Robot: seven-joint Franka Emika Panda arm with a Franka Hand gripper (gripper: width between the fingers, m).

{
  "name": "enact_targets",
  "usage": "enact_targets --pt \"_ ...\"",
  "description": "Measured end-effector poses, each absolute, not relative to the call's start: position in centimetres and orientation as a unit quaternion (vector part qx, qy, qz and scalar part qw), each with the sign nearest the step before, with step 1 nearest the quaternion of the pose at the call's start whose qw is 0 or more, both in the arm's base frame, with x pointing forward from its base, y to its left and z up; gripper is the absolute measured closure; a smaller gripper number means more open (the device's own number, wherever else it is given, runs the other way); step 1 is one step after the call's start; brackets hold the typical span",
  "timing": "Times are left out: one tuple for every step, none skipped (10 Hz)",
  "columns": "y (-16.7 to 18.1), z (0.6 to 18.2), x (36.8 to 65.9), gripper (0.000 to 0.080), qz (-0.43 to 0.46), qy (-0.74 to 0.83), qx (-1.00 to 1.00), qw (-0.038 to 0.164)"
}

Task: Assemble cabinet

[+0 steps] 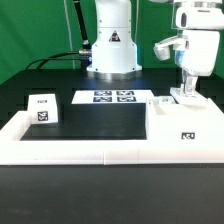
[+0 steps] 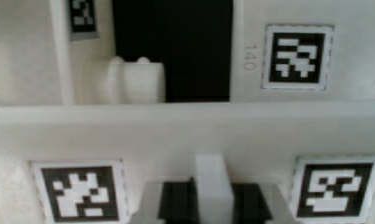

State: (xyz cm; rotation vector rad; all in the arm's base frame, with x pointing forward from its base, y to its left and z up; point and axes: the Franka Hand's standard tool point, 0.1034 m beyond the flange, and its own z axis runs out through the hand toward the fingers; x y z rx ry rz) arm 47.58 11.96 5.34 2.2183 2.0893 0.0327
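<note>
Closest to the wrist camera, the gripper (image 2: pixel 210 198) shows two dark fingers (image 2: pixel 173 202) drawn nearly together, pinching a thin white strip (image 2: pixel 210 170) that stands upright between them. Just beyond the strip lies a broad white face of the cabinet (image 2: pixel 166 130). It carries square black-and-white tags (image 2: pixel 81 190) on either side of the strip. Farther off there is a dark gap in the cabinet with a rounded white peg (image 2: pixel 139 80) at its edge and another tagged panel (image 2: pixel 296 57) beside it. Whether the strip is fixed to the cabinet or only rests on it cannot be told.

From the exterior camera, the cabinet (image 1: pixel 185 122) sits on the black table (image 1: pixel 100 125) and shows one tag on its front. The gripper (image 1: pixel 186 93) hangs straight above it, fingertips down at the white piece on the cabinet's top. A low white rail frame (image 1: pixel 100 152) runs just in front of the cabinet; white on white, the join between them is unclear.

Toward the exterior view's left of the cabinet, and a little farther back, the marker board (image 1: pixel 113 97) lies flat. Well apart from the cabinet on that same side stands a small white tagged block (image 1: pixel 42 108). Behind the cabinet, toward the exterior view's left, rises the robot base (image 1: pixel 110 50), with dark cables (image 1: pixel 60 55) trailing beyond it.
</note>
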Motion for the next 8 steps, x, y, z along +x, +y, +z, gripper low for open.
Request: enact_targets --pt "11.8 5.3 47.6 0.0729 0.010 0.690 0.722 0.047" --pt "11.8 5.3 47.6 0.0729 0.010 0.690 0.723 0.047" --pt "11.8 5.3 47.6 0.0729 0.010 0.690 0.723 0.047" --pt "11.8 5.3 47.6 0.0729 0.010 0.690 0.723 0.047" --pt "11.8 5.3 47.6 0.0729 0.010 0.690 0.723 0.047" --pt "12.0 5.2 47.4 0.0729 0.018 0.667 0.743 0.045" --pt "12.5 5.2 47.3 0.0729 0.022 0.640 0.767 0.044" --pt "12.9 5.2 47.3 0.0729 0.018 0.621 0.782 0.045"
